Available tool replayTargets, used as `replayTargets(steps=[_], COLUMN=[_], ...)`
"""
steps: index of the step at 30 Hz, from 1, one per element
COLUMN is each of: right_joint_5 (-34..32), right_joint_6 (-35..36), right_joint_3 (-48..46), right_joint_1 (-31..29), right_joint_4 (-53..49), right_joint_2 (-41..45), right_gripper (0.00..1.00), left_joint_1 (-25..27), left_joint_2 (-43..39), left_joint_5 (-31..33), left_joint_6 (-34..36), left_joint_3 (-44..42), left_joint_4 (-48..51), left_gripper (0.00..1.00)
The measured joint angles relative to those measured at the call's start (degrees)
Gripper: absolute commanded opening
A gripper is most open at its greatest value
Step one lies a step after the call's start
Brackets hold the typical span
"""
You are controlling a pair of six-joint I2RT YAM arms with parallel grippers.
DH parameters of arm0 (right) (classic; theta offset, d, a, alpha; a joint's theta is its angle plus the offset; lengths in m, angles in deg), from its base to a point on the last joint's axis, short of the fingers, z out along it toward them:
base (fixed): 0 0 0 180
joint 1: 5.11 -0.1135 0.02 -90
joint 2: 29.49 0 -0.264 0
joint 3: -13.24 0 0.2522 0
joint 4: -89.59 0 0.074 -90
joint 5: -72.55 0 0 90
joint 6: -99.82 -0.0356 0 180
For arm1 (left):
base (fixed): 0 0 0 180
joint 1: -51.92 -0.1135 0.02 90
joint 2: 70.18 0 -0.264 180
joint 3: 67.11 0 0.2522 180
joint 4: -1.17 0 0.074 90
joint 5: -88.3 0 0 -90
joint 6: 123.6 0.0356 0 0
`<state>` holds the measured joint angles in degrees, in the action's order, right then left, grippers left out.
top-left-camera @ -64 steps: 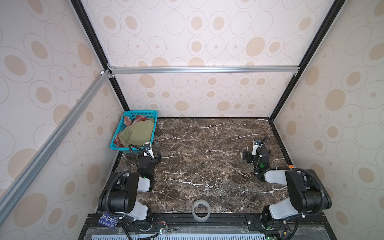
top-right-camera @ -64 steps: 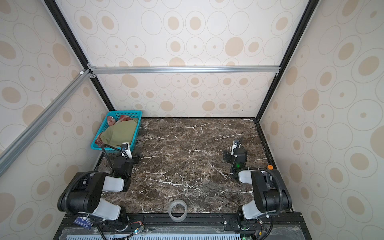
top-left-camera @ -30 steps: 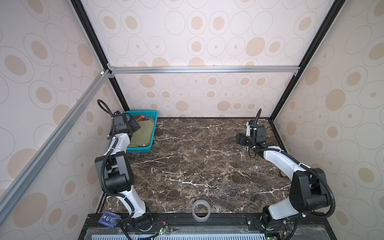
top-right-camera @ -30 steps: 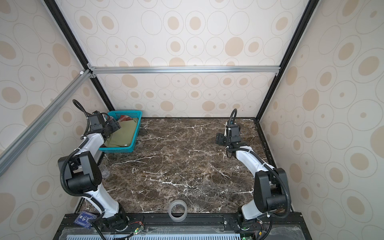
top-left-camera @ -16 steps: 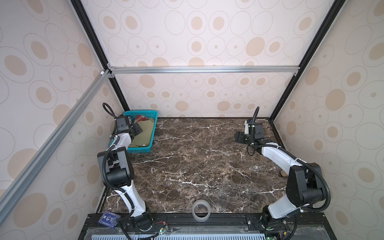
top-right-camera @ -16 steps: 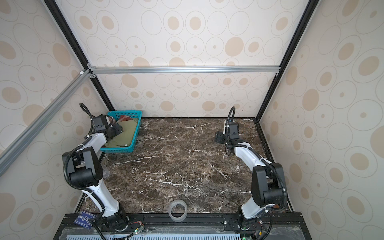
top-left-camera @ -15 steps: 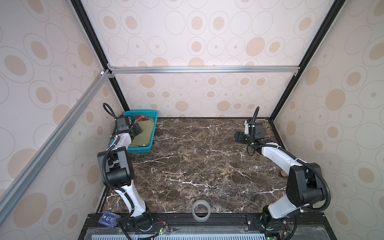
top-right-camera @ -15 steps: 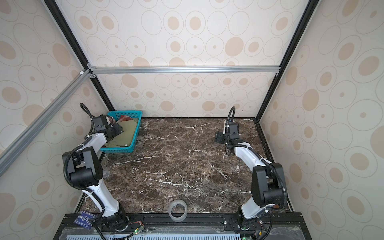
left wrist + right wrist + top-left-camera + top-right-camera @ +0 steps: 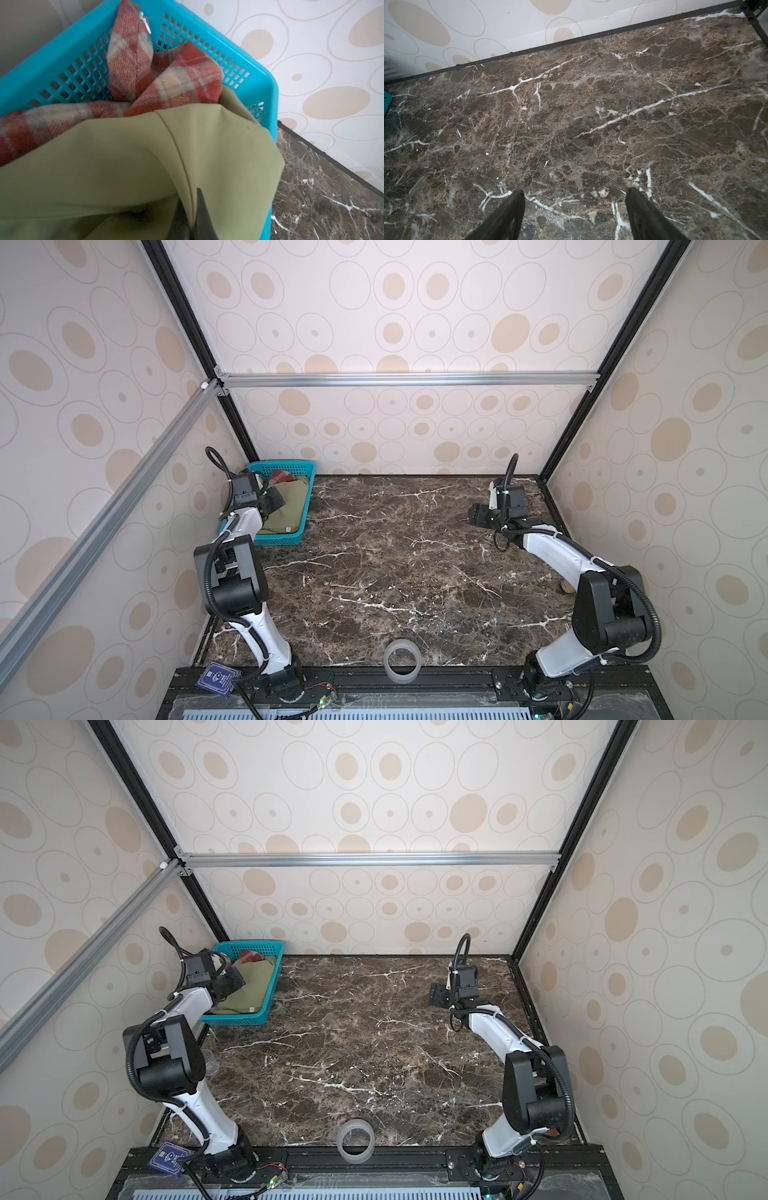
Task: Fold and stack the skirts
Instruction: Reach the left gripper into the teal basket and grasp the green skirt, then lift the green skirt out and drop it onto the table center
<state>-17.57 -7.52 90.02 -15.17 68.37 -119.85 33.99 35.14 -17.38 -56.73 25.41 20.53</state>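
Olive-green skirt (image 9: pixel 124 166) fold pinched by left tool (image 9: pixel 193 199) inside basket (image 9: pixel 268 87), right tool (image 9: pixel 575 190) apart over open marble (image 9: pixel 571 124)

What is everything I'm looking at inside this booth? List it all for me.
basket: one, teal, back left corner of the table.
olive-green skirt: one, olive green, on top in the basket.
plaid skirt: one, red and cream, in the basket, partly under the green one.
tape roll: one, clear, middle of the front edge.
card: one, blue, front left on the frame.
table: one, dark brown marble.
left gripper: one, black, shut on a fold of the olive-green skirt.
right gripper: one, black, open above bare table.
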Motion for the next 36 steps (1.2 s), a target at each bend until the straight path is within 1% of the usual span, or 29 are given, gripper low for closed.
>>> replayTargets(steps=[3, 5, 10, 16, 21, 24, 30, 34, 36], right_joint_5=[0.33, 0.44, 0.68, 1.68, 1.88, 1.90, 1.88, 1.64, 1.27], right_joint_6=[-0.42, -0.66, -1.49, -2.16, -2.38, -2.45, -2.71, -2.71, -2.60], right_joint_3=[0.39, 0.74, 1.01, 1.16, 1.36, 1.36, 1.27, 0.90, 0.72], right_joint_1=[-0.09, -0.20, -0.81, -1.25, -1.33, -1.51, -1.62, -1.62, -1.66], right_joint_4=[-0.42, -0.50, -0.72, -1.31, -1.73, -2.19, -3.41, -4.24, -4.94], right_joint_2=[0.57, 1.09, 3.10, 5.22, 8.55, 10.54, 14.67, 17.27, 18.43], right_gripper=[0.80, 0.80, 0.80, 0.80, 0.80, 0.80, 0.80, 0.80, 0.80], left_joint_1=[0.24, 0.61, 2.58, 7.45, 12.74, 16.04, 24.90, 31.15, 35.08], left_joint_2=[-3.41, -5.42, -8.00, -8.79, -8.79, -8.90, -8.83, -6.95, -5.25], left_joint_5=[-1.01, -1.55, -2.36, -4.24, -7.50, -9.66, -14.16, -14.91, -15.15], left_joint_6=[0.24, 0.50, 1.33, 1.68, 1.49, 0.90, -2.10, -3.96, -5.29], left_joint_3=[0.35, 2.05, 11.87, 24.98, 35.15, 38.91, 39.95, 39.41, 38.42], left_joint_4=[1.29, 3.04, 7.87, 13.90, 16.52, 16.26, 14.29, 12.33, 10.32], left_gripper=[0.00, 0.00, 0.00, 0.00, 0.00, 0.00, 0.00, 0.00, 0.00])
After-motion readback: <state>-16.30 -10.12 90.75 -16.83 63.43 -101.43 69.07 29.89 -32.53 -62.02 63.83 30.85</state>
